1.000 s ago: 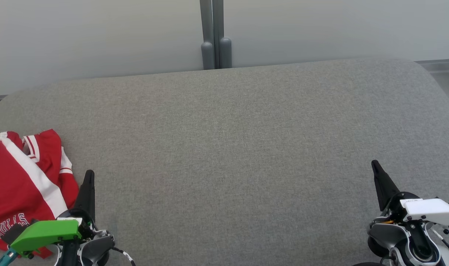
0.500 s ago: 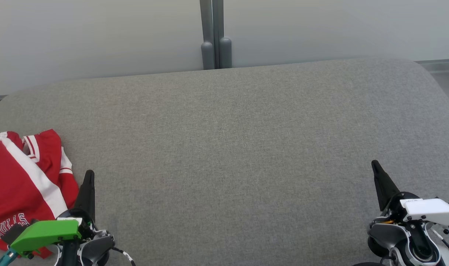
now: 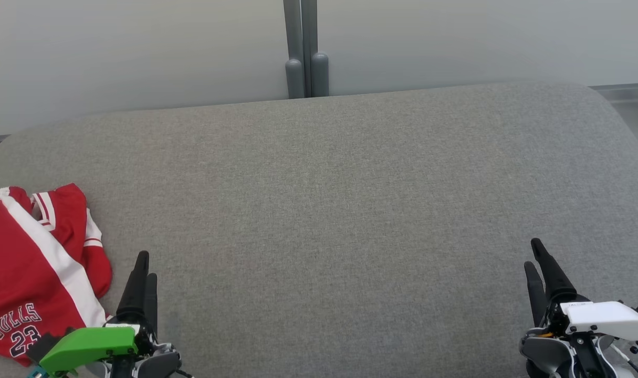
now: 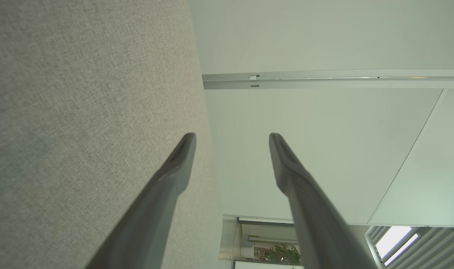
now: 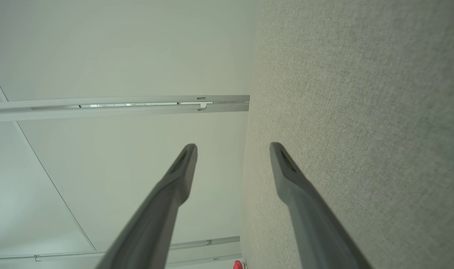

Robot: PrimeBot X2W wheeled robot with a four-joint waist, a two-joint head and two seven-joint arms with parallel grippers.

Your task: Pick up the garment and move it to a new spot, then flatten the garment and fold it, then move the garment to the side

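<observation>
Twofold hovering over the near edge of the grey fabric surface [image 3: 319, 210], holding left gripper [image 3: 147, 265] and right gripper [image 3: 531, 253] spread apart and empty, probably readying a first grab; leaving the crumpled red Bulls garment [image 3: 30, 273] lying untouched at the near left corner.

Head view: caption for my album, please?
Red jersey at left of grey cushion; left gripper and right gripper open, empty.

surface: grey fabric cushion [image 3: 319, 210] | wall: pale panels [image 3: 140, 52] (grey post [image 3: 301, 47] at the seam) | light: soft, even
</observation>
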